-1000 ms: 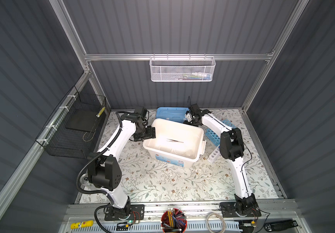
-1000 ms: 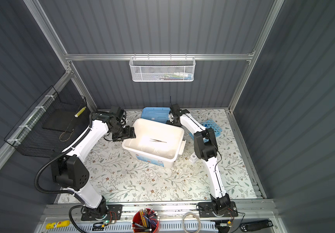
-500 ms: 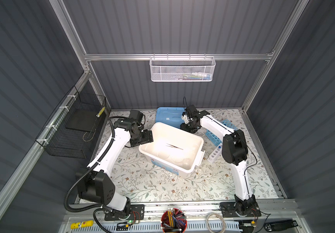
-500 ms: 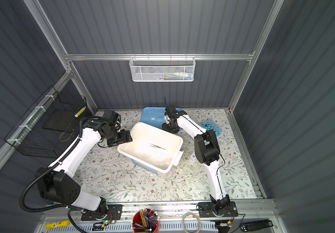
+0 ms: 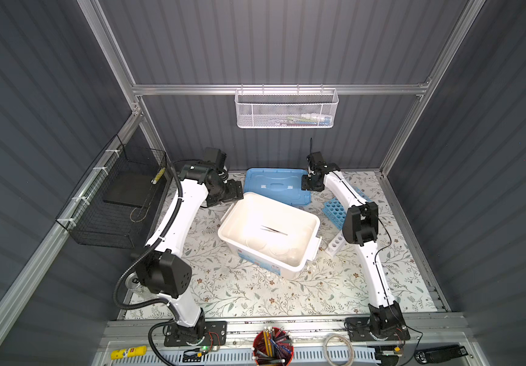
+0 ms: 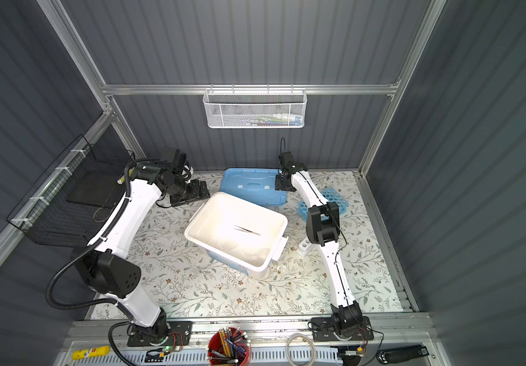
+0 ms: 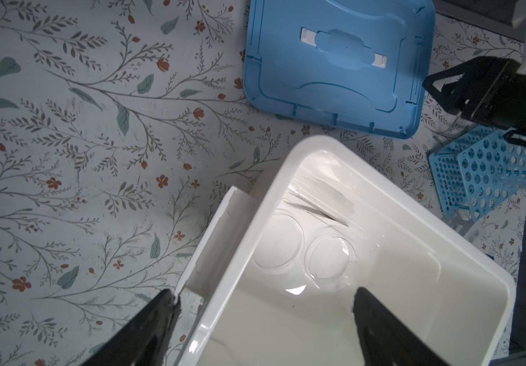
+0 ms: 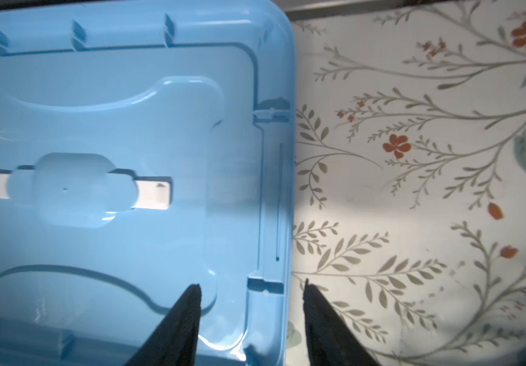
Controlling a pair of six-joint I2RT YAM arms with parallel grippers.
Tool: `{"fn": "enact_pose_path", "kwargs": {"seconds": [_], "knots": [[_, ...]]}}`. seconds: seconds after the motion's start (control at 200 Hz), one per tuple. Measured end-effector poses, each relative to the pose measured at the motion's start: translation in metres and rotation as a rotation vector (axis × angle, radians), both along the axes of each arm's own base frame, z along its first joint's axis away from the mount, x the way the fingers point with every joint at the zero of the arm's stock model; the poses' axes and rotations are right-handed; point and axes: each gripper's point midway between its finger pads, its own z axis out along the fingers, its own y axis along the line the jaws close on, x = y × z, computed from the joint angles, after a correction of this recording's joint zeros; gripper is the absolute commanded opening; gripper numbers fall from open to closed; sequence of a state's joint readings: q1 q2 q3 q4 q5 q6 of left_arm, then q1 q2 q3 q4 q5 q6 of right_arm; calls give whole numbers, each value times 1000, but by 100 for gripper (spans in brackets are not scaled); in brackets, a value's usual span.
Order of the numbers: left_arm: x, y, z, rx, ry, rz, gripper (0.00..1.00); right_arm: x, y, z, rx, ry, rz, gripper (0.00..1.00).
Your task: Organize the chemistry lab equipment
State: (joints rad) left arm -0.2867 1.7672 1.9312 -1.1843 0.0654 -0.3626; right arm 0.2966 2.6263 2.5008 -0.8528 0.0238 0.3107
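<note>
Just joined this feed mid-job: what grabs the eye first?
A white bin sits on the flowered mat, dark tweezers and two clear round dishes inside. A blue lid lies flat behind it, the open right gripper straddling its edge. The open left gripper hangs in the air, clear of the bin's wall.

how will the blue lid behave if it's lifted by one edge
Probably light yet fairly stiff: the blue lid looks like thin ribbed plastic. Its glossy surface may slip. Pinched at the edge the right gripper straddles, it would likely hang tilted.
</note>
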Motion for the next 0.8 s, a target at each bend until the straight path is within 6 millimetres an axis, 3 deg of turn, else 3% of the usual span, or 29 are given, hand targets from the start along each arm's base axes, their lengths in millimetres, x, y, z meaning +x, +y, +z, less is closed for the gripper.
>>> {"fn": "enact_pose_path", "kwargs": {"seconds": [0.145,0.315,0.57,0.8], "knots": [[34,-10,-12,11,5,-21,89,-8,-8,-29,-35,61,-12,51],[63,-19,-26,19,11,-42,89,-6,-15,-30,-37,61,-33,44],[75,-17,-30,16,7,-44,89,-4,-36,-31,-35,76,-78,36],[89,-11,-36,2,9,-36,89,-4,-39,-33,-29,84,-87,30]]}}
